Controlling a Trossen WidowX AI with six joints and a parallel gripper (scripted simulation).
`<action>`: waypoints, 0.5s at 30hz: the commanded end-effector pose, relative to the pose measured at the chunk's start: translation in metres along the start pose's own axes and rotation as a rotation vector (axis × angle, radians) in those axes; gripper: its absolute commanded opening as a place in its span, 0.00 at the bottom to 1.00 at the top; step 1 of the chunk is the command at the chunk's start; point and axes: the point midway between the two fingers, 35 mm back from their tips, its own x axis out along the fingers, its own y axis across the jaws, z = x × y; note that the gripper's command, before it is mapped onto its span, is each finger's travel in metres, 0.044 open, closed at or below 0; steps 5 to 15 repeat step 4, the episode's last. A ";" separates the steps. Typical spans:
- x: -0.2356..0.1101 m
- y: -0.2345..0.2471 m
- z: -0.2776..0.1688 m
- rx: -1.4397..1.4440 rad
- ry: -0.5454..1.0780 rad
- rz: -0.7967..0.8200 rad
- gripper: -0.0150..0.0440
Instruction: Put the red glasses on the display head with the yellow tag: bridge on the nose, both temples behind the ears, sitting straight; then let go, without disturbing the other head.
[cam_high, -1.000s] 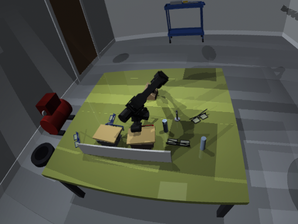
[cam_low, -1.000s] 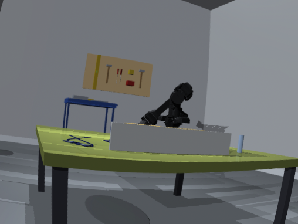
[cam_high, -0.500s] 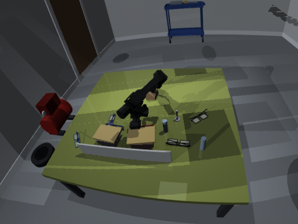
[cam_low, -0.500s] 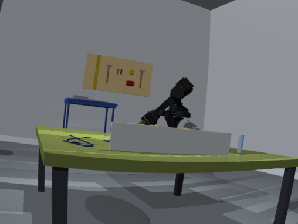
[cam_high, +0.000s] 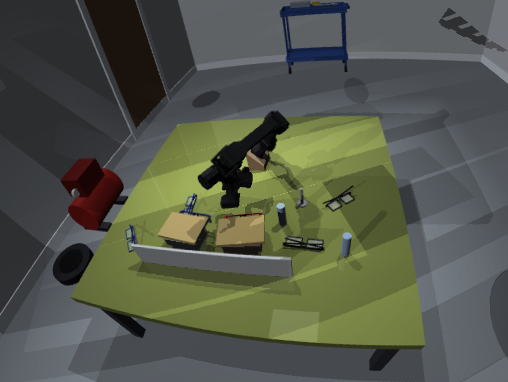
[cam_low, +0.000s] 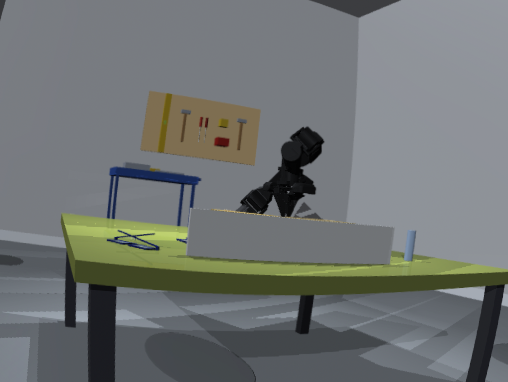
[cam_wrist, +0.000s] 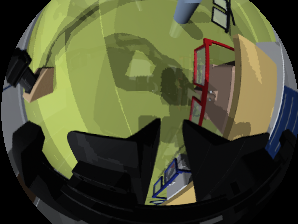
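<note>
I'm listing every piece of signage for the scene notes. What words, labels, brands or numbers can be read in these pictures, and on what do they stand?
None can be read in any view.
Wall tool board: hammers, red and yellow blocks and a yellow stripe, no lettering.
Tan display heads: plain tops; the yellow tag is not in view.
Grey panel on the table: blank.
Blue cart: small items on top, too small to tell.

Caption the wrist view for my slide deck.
Open black pincer beside red-framed glasses resting on a tan display head.
</note>
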 end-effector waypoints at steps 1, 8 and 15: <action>-0.005 0.016 0.000 -0.001 0.001 0.006 0.44; -0.005 0.010 0.000 0.001 0.000 0.001 0.48; -0.005 0.010 0.000 0.001 0.000 0.001 0.48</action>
